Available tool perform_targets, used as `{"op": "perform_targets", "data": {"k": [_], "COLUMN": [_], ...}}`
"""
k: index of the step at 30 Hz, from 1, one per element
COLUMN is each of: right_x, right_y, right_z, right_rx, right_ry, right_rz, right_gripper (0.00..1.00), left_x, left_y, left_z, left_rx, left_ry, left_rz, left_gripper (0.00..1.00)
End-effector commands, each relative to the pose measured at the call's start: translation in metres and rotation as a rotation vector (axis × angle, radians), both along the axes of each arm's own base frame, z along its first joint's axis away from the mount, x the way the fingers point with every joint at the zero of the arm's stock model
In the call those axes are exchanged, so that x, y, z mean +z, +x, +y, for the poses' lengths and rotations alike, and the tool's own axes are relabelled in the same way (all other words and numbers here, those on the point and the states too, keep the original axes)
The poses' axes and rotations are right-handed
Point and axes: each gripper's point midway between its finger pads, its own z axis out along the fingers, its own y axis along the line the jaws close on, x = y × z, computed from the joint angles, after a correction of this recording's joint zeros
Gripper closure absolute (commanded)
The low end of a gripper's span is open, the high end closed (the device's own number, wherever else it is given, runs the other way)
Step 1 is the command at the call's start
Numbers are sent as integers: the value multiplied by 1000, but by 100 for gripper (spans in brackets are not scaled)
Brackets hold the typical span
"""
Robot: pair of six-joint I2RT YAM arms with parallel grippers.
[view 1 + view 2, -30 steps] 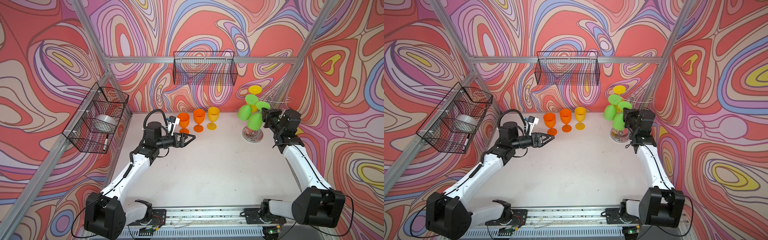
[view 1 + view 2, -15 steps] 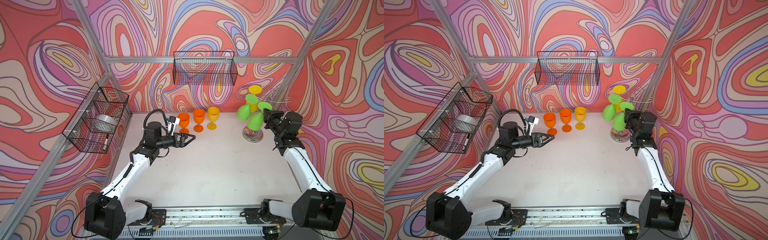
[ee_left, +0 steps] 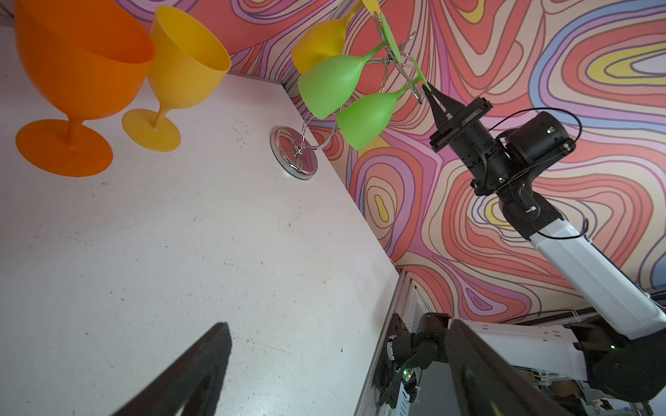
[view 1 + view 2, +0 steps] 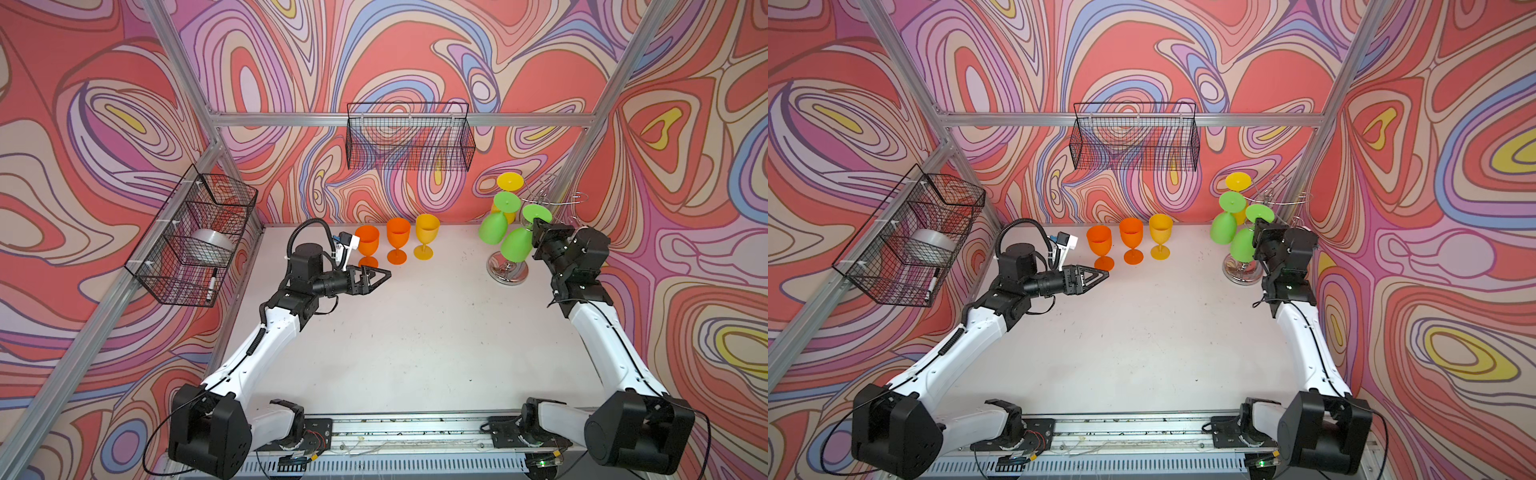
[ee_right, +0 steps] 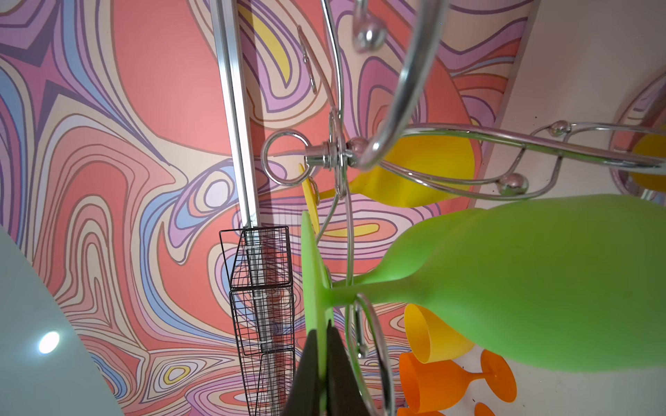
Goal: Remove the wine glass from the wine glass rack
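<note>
Both top views, front to back: bare white worktop [image 4: 415, 340] first. Farther in, on the left, left hand [image 4: 380, 275] held above the worktop, spread wide with nothing in the gap; same wide gap in the left wrist view. Behind it, near the rear wall, three goblets upright in a row: orange goblet [image 4: 368, 245], second orange goblet [image 4: 398, 239], yellow goblet [image 4: 427, 232]. In the right rear corner, wine glass rack [image 4: 508, 270] on its round mirrored base, three glasses hanging bowl-down from its wire arms. Right hand [image 4: 535, 227] raised at the nearest of these, the green wine glass [image 4: 515, 249], not yet off the rack. In the right wrist view, fingers [image 5: 306, 371] pressed together on the rim of that glass's flat foot.
</note>
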Motion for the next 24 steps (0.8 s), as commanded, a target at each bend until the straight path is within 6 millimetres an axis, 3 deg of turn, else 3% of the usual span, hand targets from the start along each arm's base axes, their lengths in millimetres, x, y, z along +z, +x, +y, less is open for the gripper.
{"op": "perform_targets", "data": {"k": [1,16,24], "right_x": [8,16,20], "right_y": [-9,-16,-13], "right_z": [-11,-4,13], "right_rx": [-51,-14,85], "right_ry": [-33,-42,-64], "right_rz": [-35,-39,-13], "right_gripper": [100,100,100], "left_x": [5,5,7], "left_y": [0,0,-1], "left_z": [-2,-2,-3], "left_rx": [-11,-9,-12], "left_ry": [1,2,-4], "left_rz": [-22,-20,-23], "left_gripper": [7,7,7]}}
